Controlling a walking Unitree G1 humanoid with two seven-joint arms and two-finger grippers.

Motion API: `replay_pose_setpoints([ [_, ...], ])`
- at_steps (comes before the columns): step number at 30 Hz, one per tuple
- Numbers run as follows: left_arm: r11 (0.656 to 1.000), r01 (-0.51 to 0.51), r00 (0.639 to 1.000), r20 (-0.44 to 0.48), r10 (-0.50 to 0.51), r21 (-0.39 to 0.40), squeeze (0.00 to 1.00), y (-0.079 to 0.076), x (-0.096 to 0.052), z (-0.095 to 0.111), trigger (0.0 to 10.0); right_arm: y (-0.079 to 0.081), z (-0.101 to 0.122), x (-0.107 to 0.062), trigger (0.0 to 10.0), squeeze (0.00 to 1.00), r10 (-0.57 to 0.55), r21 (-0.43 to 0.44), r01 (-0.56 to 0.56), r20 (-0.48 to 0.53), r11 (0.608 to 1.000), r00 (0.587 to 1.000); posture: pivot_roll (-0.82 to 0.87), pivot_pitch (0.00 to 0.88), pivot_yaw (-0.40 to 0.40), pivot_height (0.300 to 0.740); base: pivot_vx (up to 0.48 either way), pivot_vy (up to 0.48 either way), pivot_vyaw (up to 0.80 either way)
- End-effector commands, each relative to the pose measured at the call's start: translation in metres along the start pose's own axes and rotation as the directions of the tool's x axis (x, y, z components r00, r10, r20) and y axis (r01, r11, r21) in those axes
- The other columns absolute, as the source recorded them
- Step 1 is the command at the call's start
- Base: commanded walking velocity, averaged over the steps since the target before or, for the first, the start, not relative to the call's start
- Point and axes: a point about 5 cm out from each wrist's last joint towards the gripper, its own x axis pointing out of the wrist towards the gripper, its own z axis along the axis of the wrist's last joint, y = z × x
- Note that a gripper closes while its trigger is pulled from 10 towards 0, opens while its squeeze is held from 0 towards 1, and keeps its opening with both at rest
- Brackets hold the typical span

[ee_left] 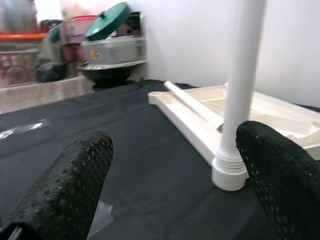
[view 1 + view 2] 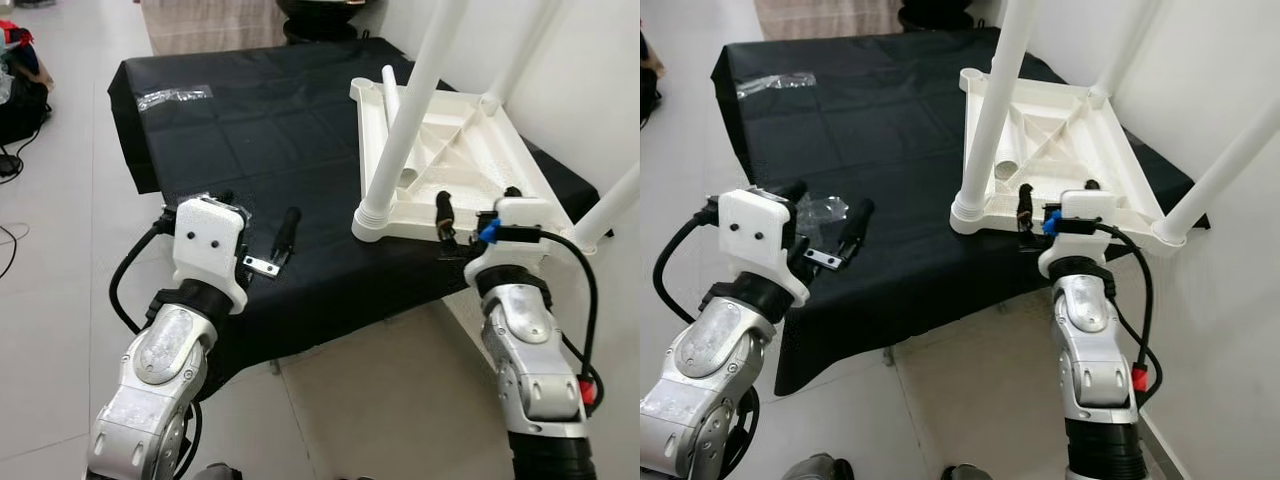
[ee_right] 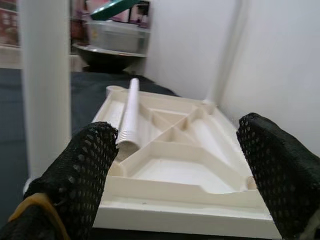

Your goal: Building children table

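Upturned white tabletop [image 2: 470,150] on black cloth [image 2: 250,130], 3 legs up (one loose leg [image 3: 131,111] inside); left gripper [image 1: 175,195] & right gripper [image 3: 175,165] both spread wide, empty.

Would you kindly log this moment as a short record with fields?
Surface: black cloth-covered table
Workpiece: white plastic tabletop, lying upside down on the cloth
Fitted legs: three upright white legs at corners, nearest
Loose leg: white tube lying inside the tabletop's underside
Left gripper: open, over the cloth's near edge
Right gripper: open, at the tabletop's near edge
Other: clear plastic bag at the far left of the cloth
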Motion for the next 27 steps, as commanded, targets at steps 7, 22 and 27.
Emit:
replay_pose_setpoints([
  [7, 1.000, -0.015, 1.000, -0.005, 0.015, 0.020, 0.00, 0.005, 0.000, -0.001, 10.0, -0.013, 0.016, 0.009, 10.0, 0.00, -0.125, 0.002, 0.125, 0.033, 0.992, 0.992, 0.06, 0.105, -0.099, 0.740, 0.287, 0.000, 0.00],
  [22, 0.999, -0.024, 1.000, -0.005, 0.025, 0.026, 0.00, 0.006, 0.000, -0.002, 10.0, -0.002, 0.024, 0.013, 10.0, 0.00, -0.111, 0.026, 0.110, 0.038, 0.994, 0.993, 0.06, 0.104, -0.101, 0.740, 0.296, 0.000, 0.00],
  [27, 0.999, -0.037, 0.999, -0.005, 0.037, 0.025, 0.00, 0.007, 0.000, -0.002, 10.0, -0.002, 0.024, 0.013, 10.0, 0.00, -0.117, 0.025, 0.117, 0.030, 0.993, 0.993, 0.06, 0.098, -0.100, 0.740, 0.267, 0.000, 0.00],
])
